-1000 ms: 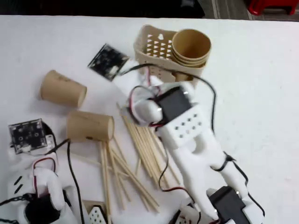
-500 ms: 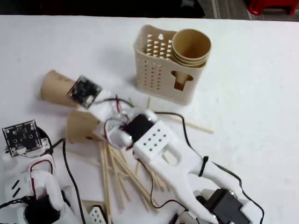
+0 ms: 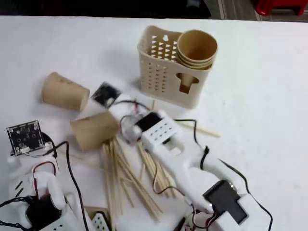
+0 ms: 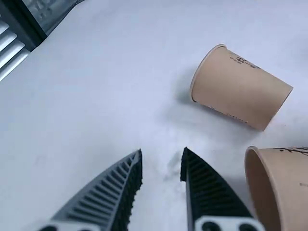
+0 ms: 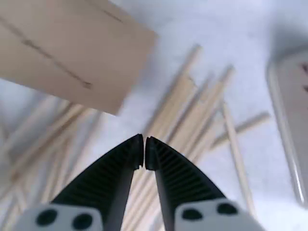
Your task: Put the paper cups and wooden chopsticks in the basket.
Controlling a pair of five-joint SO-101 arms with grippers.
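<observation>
A cream basket (image 3: 166,77) stands at the back with stacked paper cups (image 3: 196,47) in it. Two paper cups lie on their sides: one at the left (image 3: 64,91) (image 4: 240,89), one nearer the middle (image 3: 95,129) (image 4: 281,187) (image 5: 62,43). Wooden chopsticks (image 3: 130,173) (image 5: 192,115) lie in a loose pile in front. My right gripper (image 5: 144,144) is shut just over the pile beside the nearer cup, with nothing seen between its fingers. My left gripper (image 4: 161,161) is open above bare table, short of both cups.
One chopstick (image 3: 202,129) lies apart, in front of the basket. The right arm (image 3: 163,139) stretches from the front right across the pile. The left arm (image 3: 38,192) sits at the front left corner. The basket's side (image 5: 288,134) lies beyond the chopsticks.
The right arm swung away from the basket, leftward and down to the chopstick pile beside the nearer cup. The left arm shifted only slightly.
</observation>
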